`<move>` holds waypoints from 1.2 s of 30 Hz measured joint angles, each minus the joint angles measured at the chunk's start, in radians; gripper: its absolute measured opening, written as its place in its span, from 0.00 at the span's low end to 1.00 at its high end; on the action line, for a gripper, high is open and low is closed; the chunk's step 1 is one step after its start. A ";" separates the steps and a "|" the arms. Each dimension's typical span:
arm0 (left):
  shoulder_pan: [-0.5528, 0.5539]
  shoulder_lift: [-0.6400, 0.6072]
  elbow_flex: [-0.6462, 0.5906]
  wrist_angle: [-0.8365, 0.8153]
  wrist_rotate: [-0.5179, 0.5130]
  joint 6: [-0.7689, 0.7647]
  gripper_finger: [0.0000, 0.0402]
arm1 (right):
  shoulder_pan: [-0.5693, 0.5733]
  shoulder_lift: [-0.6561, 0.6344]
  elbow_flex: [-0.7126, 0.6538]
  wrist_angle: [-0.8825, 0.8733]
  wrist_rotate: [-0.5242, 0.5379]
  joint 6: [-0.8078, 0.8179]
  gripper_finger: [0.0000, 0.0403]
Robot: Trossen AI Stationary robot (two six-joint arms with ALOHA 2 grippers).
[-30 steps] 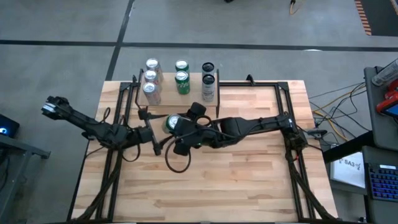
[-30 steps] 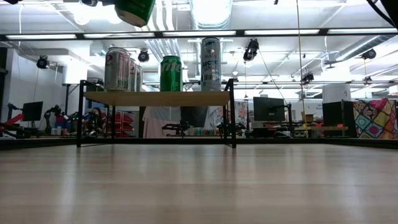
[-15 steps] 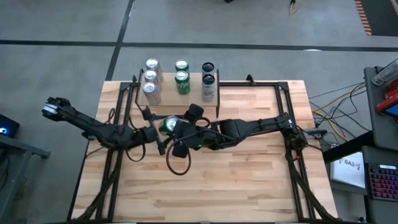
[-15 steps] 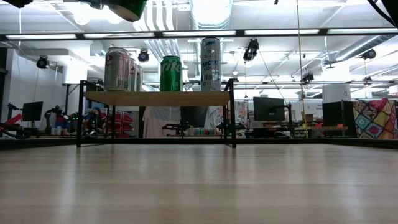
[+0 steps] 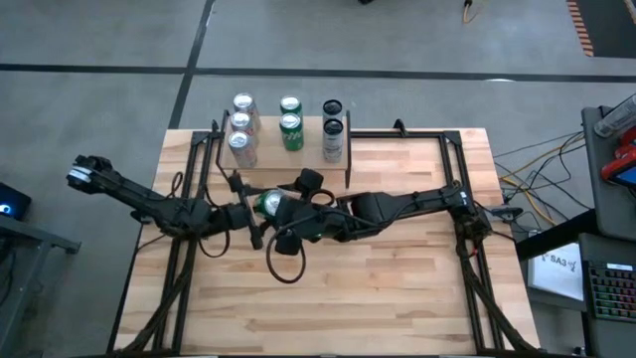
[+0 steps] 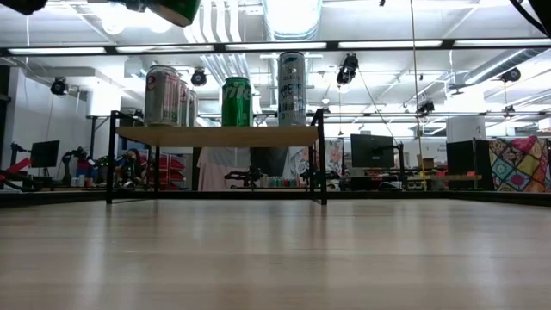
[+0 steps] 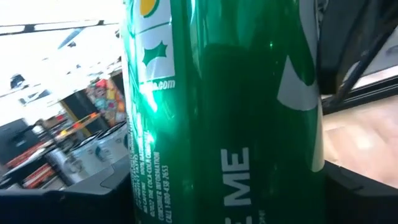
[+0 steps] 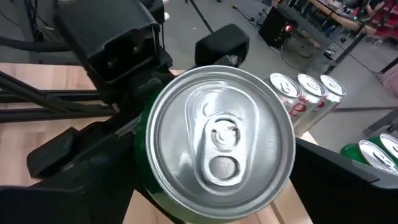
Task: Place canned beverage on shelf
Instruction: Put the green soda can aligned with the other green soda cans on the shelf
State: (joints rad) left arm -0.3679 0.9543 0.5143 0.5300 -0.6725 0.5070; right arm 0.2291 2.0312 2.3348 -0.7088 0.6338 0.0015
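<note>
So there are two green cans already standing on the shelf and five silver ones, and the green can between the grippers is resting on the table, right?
Not quite. The green can is not resting on the table; it is held up in the air between the two grippers, as the low view shows near its top edge. The shelf does carry two green cans and five silver ones.

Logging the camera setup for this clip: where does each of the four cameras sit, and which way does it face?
High view: overhead, straight down on the table; both arms, left gripper and right gripper meeting at the green can.
Low view: tabletop height, facing the shelf; the can's bottom at the top edge.
Left wrist view: against the can's side.
Right wrist view: onto the can's lid, left gripper behind.
Shared: the green can appears in all four views.
</note>
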 joint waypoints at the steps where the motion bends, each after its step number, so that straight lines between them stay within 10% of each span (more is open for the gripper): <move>1: 0.000 -0.009 -0.012 0.013 0.014 0.001 0.70 | 0.003 0.000 0.000 0.004 0.000 -0.010 0.90; 20: -0.002 -0.288 -0.147 0.081 0.478 -0.018 0.70 | 0.048 -0.060 -0.103 0.138 -0.170 -0.195 0.91; 36: -0.002 -0.349 -0.183 0.080 0.493 -0.016 0.70 | 0.054 -0.219 -0.604 0.741 -0.205 -0.392 0.91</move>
State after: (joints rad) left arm -0.3695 0.6049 0.3308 0.6103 -0.1800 0.4906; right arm 0.2828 1.8124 1.7305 0.0323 0.4290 -0.3908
